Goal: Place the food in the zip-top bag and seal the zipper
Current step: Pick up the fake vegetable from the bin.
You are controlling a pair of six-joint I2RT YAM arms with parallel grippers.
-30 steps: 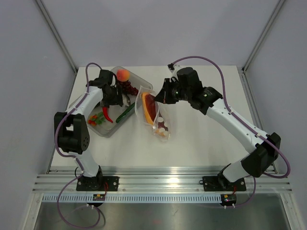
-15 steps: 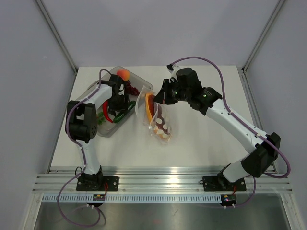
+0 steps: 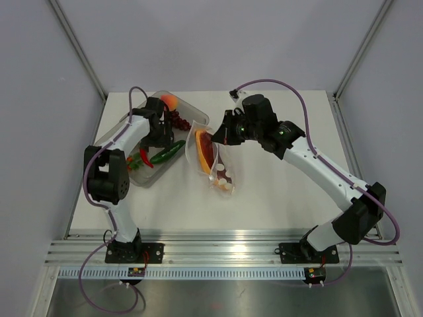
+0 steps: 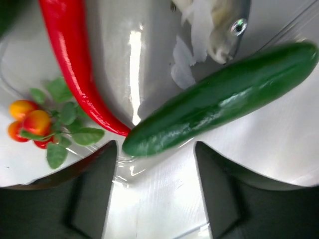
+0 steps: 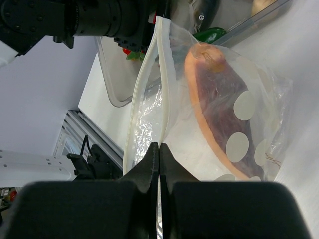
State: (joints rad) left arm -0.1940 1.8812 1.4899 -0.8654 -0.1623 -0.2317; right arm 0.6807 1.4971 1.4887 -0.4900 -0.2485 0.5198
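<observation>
- Now, your left claw [image 4: 155, 152] hangs wide over the glossy dark-green toy cucumber [image 4: 219, 99] in the clear grey tray [image 4: 149, 64], far left; straddle its middle.
- Your right claw [image 5: 158, 149] pinches the clear spotted zip-top bag [image 5: 219, 124] at centre; hold its mouth leftward.

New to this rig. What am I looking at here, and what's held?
Two robot arms with two-finger grippers, bolted at the near edge of a table. One picture looks down from above; the other two come from a camera on each wrist. The right gripper is shut on the mouth edge of the zip-top bag, which holds an orange-red wedge. The left gripper is open, holding nothing, above the tip of the cucumber in the clear tray, beside a red chili. A peach and grapes lie there too.
</observation>
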